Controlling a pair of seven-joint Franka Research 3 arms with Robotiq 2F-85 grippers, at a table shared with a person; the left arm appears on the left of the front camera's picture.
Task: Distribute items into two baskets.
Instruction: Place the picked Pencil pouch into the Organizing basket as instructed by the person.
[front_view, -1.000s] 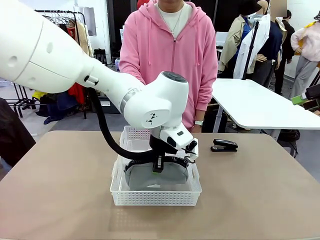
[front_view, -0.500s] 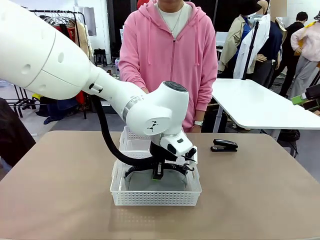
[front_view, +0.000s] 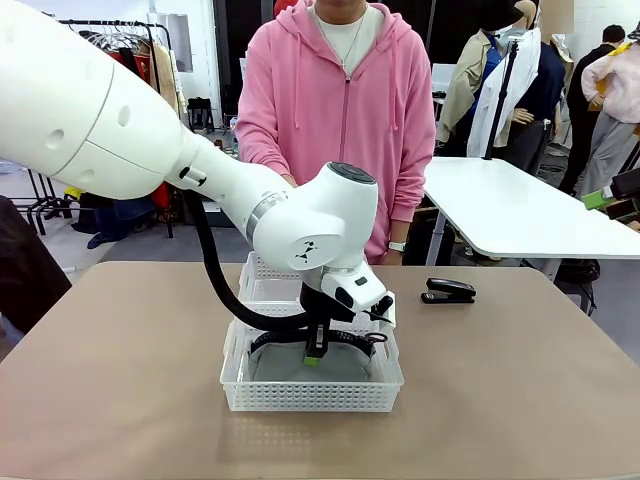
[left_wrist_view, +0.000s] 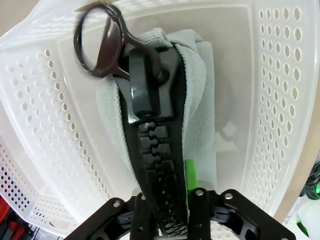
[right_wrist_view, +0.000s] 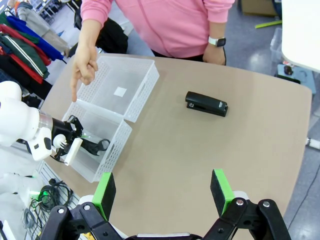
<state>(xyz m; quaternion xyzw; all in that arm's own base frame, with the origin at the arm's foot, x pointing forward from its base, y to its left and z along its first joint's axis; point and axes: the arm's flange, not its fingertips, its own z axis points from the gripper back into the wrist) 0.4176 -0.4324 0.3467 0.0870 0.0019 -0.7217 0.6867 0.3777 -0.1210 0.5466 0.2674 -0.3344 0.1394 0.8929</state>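
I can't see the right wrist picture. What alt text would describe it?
The open right gripper hovers above a tan table with a black stapler lying alone. Farther off, the left gripper dips into the nearer basket, next to the labelled basket, while a person's hand points down at them.

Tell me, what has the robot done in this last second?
The left gripper came down into the nearer basket, lowering the grey pouch onto its floor; its fingers still straddle the strap. The stapler, the far basket and the person stayed put.
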